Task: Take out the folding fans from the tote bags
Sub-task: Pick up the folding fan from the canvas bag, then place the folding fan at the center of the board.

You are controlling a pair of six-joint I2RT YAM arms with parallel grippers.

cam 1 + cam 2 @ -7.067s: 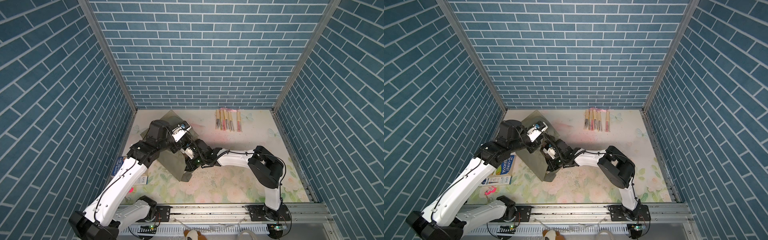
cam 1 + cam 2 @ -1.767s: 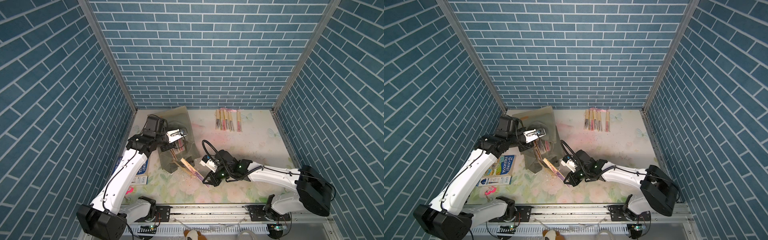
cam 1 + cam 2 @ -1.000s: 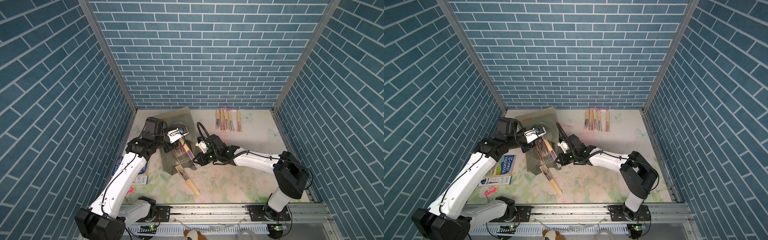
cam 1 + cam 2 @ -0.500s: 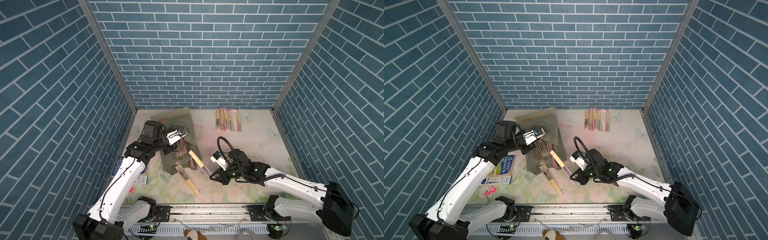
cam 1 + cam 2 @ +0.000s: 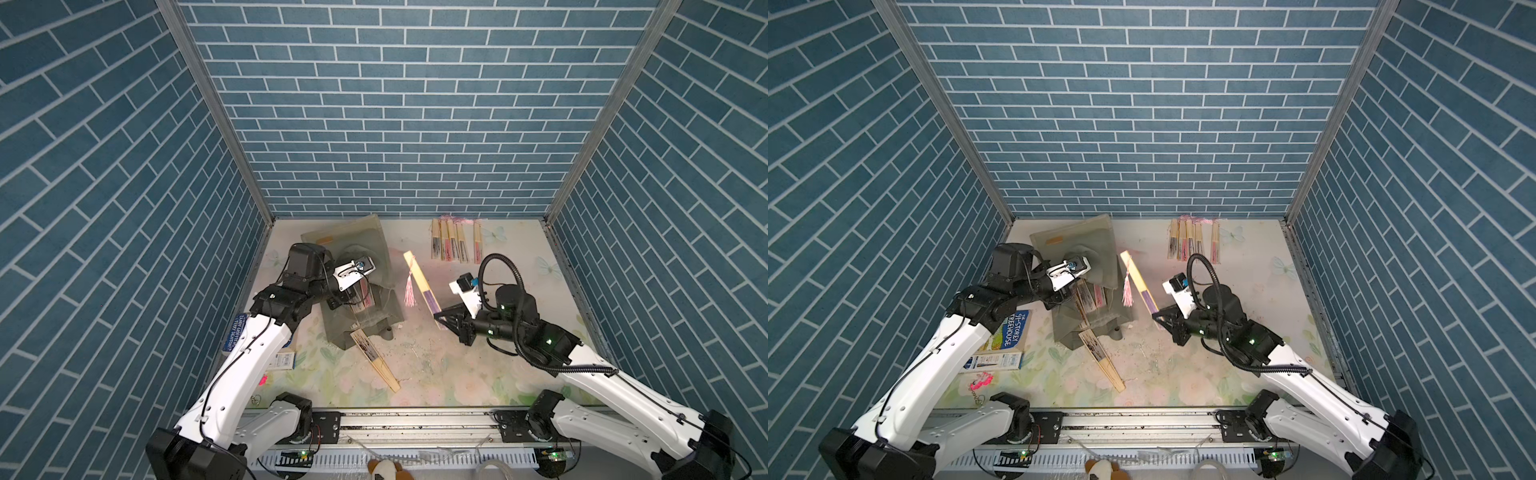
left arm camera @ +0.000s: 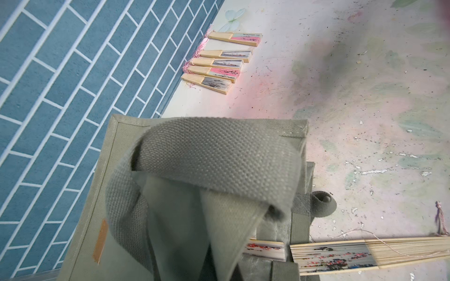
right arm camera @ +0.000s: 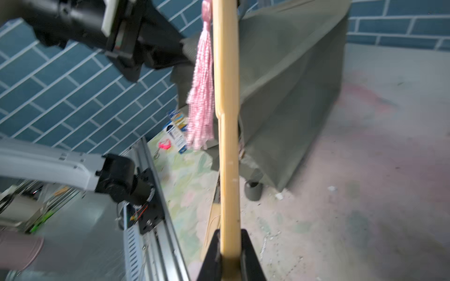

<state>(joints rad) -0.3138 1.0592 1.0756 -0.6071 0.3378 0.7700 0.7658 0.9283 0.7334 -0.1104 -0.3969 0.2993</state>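
1. Both top views: my right end effector [image 5: 441, 319] clamps a fan [image 5: 420, 279] by its lower end, raised just right of the tote bag [image 5: 353, 245], with its long axis slanting upward.
2. Right wrist, blurred: my left end effector [image 7: 179, 52], closed, pinches the tote bag's strap.
3. Left wrist: another fan [image 6: 333, 255] pokes from the tote bag's mouth; my fingers are hidden.

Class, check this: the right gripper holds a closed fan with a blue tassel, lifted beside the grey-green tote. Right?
Not quite: the tassel is pink, not blue; the right wrist view shows it. The right gripper does hold the closed fan, lifted beside the grey-green tote.
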